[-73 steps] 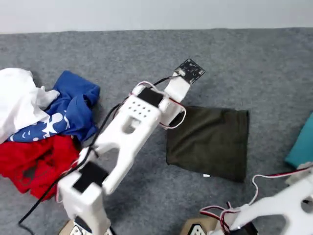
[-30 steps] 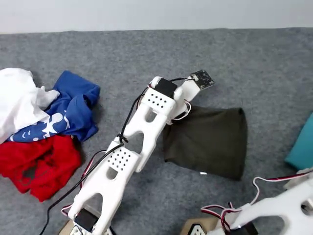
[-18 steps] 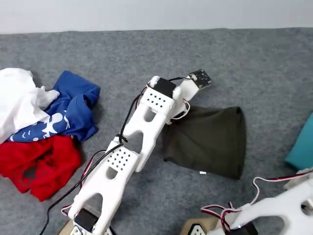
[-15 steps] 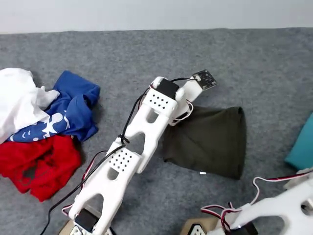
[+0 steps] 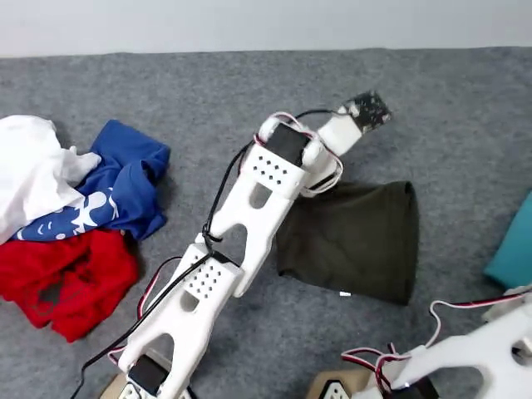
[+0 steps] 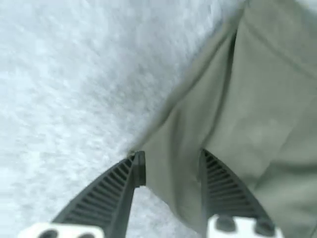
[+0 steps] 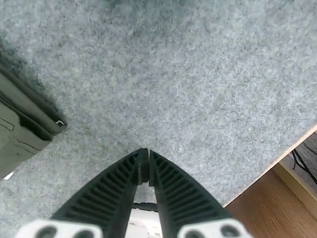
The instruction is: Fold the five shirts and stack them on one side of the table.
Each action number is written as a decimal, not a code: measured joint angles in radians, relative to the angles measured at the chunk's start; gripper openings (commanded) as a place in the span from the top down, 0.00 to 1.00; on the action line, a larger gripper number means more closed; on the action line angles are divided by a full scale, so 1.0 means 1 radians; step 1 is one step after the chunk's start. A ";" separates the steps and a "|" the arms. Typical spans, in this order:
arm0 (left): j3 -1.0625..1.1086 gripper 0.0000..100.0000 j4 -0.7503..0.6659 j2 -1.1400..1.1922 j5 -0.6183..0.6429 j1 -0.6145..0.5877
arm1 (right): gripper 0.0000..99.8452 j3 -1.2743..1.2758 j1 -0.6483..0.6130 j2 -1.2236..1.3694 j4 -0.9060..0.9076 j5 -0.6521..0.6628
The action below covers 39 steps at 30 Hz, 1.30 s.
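Olive shirt (image 5: 357,241) sits seemingly between parted left jaws.

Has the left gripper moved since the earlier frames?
Yes. The left gripper has shifted farther out across the table, along the far edge of the folded dark olive shirt, away from the crumpled blue shirt.

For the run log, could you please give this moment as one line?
left gripper: open over olive shirt edge | right gripper: shut, over mat
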 measured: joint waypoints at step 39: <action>0.453 1.00 0.005 -0.634 0.126 -0.232 | 0.99 0.000 -0.416 0.000 0.100 -0.008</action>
